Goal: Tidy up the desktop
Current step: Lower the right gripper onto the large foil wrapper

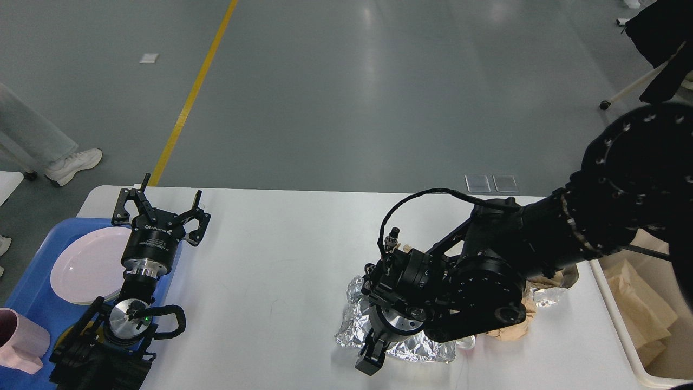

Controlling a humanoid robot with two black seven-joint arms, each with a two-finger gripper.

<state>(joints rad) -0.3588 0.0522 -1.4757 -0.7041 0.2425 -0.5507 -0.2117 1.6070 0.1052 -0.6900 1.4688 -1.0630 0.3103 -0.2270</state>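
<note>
Two hands: one per side of the white surface [281, 260]
Left hand [160, 203]: fingers apart — empty, beside blue tray [32, 287] with plate [86, 265]
Right hand [373, 355]: pointing down onto crumpled foil [352, 325] — finger state unclear

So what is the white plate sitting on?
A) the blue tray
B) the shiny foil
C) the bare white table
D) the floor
A: the white plate lies inside the blue tray at the left end of the table, beside the left arm's open fingers.
</note>
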